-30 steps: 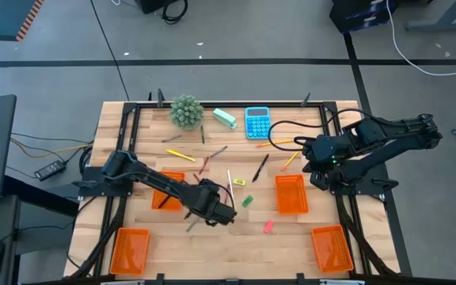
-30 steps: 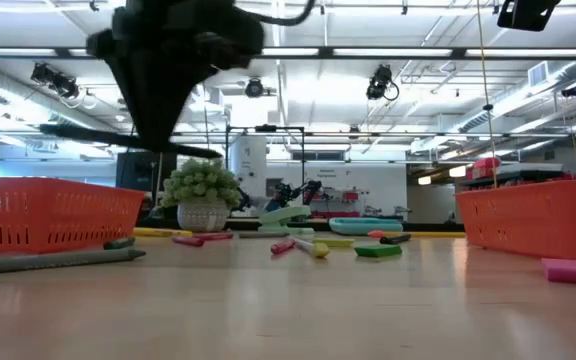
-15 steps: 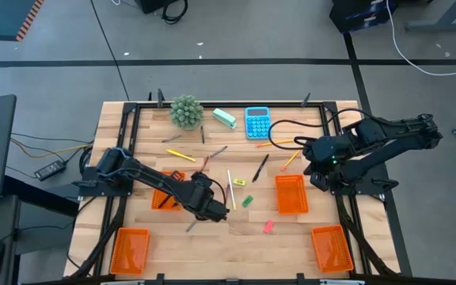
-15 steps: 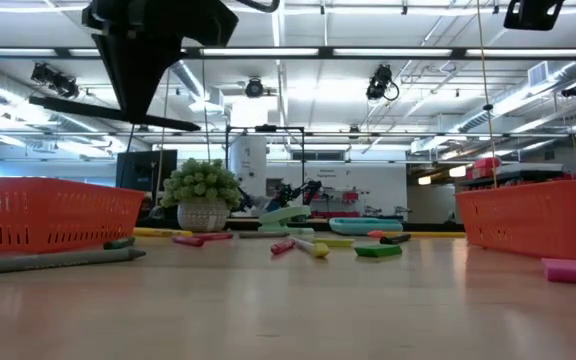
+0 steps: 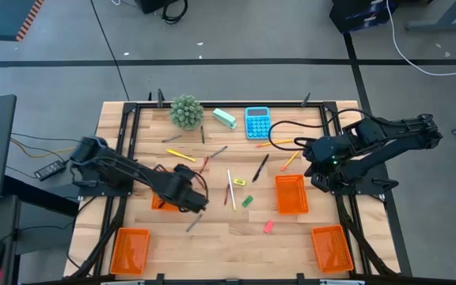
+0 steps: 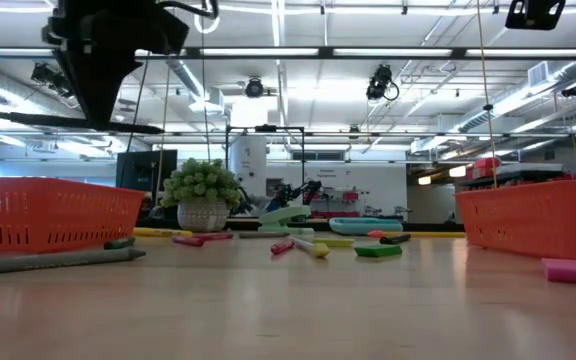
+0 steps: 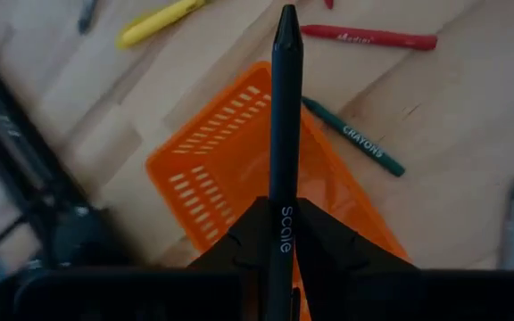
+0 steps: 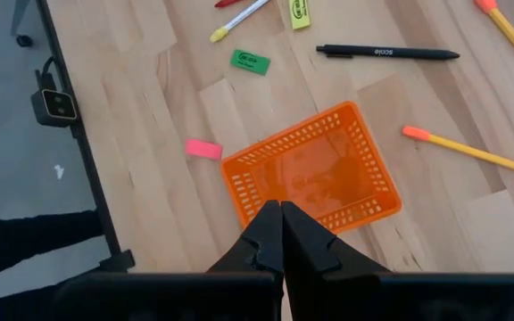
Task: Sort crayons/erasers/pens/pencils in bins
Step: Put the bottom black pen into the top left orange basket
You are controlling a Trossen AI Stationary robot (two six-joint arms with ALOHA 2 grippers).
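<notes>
My left gripper [image 7: 281, 214] is shut on a black pen [image 7: 285, 107] and hangs over an orange bin [image 7: 217, 178] at the table's left middle; in the high view the left gripper [image 5: 185, 196] stands over that bin [image 5: 158, 203]. My right gripper [image 8: 281, 218] is shut and empty, held high above a second bin [image 8: 315, 174] on the right. Crayons [image 7: 368, 37], pencils [image 5: 182, 155], another black pen [image 5: 260, 167] and green [image 5: 247, 201] and pink [image 5: 268, 226] erasers lie flat on the table's middle. My left gripper pinches the pen's shaft [image 7: 286, 198] between its two fingers, toward its rear end. The pen lies level across the fingers and sticks out on both sides of them. The fingers slant steeply down from above. The pen is lifted clear, its free end [image 7: 286, 16] above the bin.
Two more orange bins [image 5: 131, 249] [image 5: 330, 248] stand at the near corners. A potted plant [image 5: 186, 112], a mint-green block [image 5: 225, 118] and a blue calculator [image 5: 257, 123] stand along the far edge. A grey stick [image 5: 192, 224] lies near the left gripper.
My left gripper has gone toward the table's left edge and a little up, carrying the black pen from the table's middle to above the left-middle bin. The grey stick has stayed on the table. My right arm has kept still.
</notes>
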